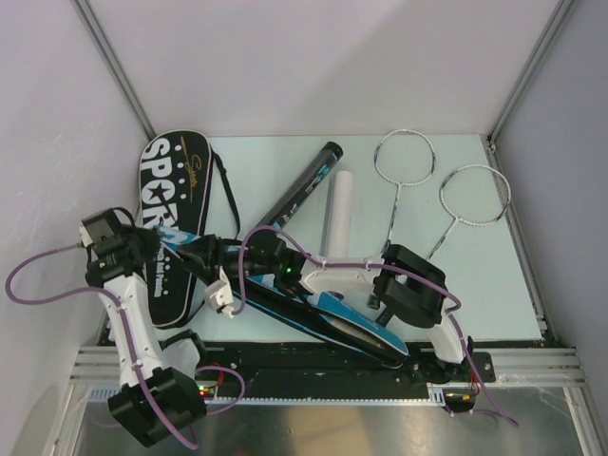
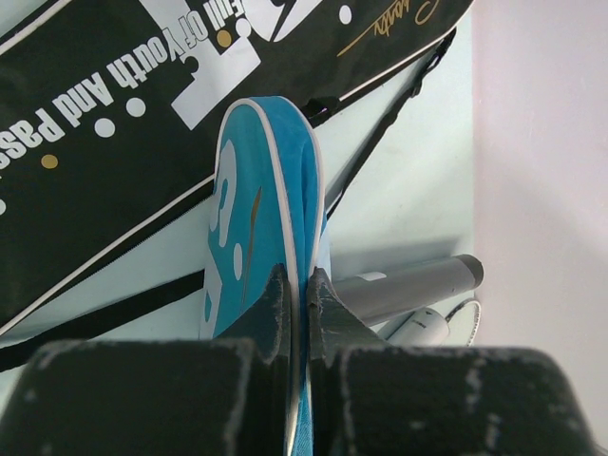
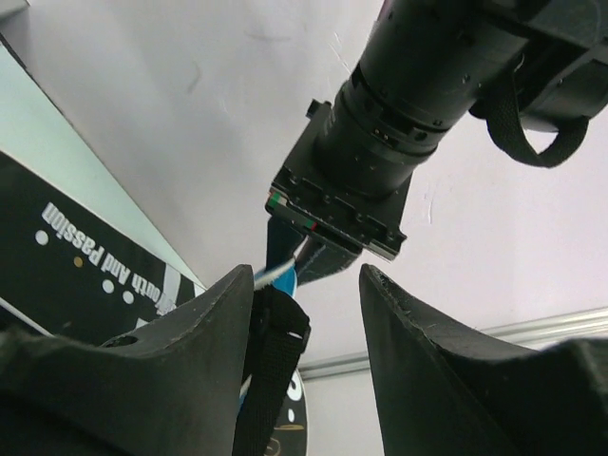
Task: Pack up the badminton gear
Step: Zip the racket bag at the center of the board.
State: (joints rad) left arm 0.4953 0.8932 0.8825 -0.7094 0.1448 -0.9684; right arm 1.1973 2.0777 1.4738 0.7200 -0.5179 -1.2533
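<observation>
My left gripper [image 1: 179, 244] [image 2: 302, 280] is shut on the edge of the blue racket cover [image 1: 328, 318] [image 2: 266, 190], which it holds up on edge and which runs toward the front right. My right gripper [image 1: 207, 255] [image 3: 309, 275] is open at the same end of that cover. A black strap [image 3: 275, 361] lies against its left finger, not clamped. The black "SPORT" cover [image 1: 176, 204] [image 2: 114, 123] lies flat at the left. The black tube [image 1: 304, 190] and the white tube [image 1: 337, 214] lie mid-table. Two silver rackets [image 1: 404, 157] [image 1: 475, 195] lie at the back right. No shuttlecocks show.
Walls enclose the table on the left, back and right. The metal rail [image 1: 323, 366] with the arm bases runs along the near edge. Purple cables [image 1: 38, 275] loop off both arms. The left arm's wrist [image 3: 408, 95] fills the upper part of the right wrist view.
</observation>
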